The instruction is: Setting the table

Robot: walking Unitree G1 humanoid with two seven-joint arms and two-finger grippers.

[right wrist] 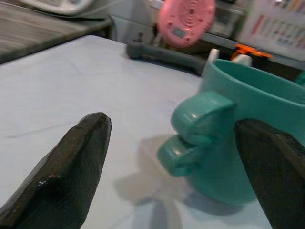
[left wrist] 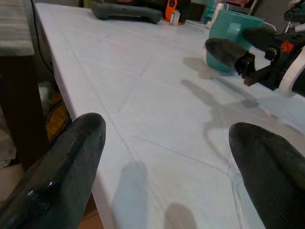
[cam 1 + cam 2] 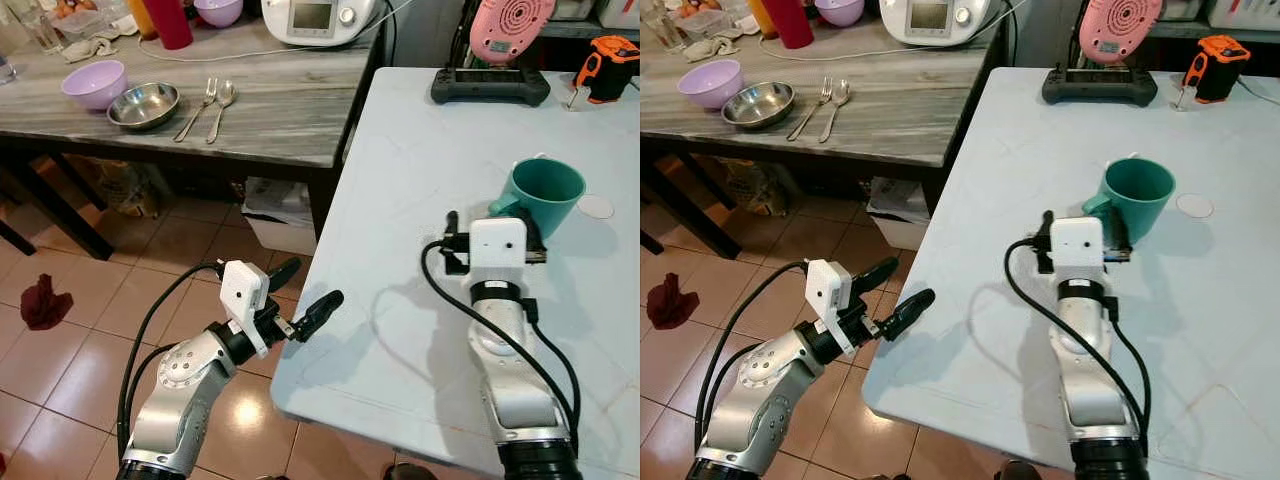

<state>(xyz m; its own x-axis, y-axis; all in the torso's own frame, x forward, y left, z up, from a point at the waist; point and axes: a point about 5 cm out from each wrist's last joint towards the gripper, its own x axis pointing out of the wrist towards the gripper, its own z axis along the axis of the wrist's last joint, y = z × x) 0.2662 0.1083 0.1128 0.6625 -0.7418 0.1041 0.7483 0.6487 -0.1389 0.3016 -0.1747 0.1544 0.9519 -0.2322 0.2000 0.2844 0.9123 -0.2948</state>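
On the wooden table (image 3: 270, 110) at far left sit a purple bowl (image 3: 95, 83), a metal bowl (image 3: 144, 105), a fork (image 3: 197, 108) and a spoon (image 3: 221, 103). Nearer, the left gripper (image 3: 305, 292) hangs off the white table's (image 3: 420, 330) edge, fingers spread and empty. Rightward, the right gripper (image 1: 176, 176) moves low over the white table, fingers spread around the handle of the upright green mug (image 3: 543, 197), not touching it.
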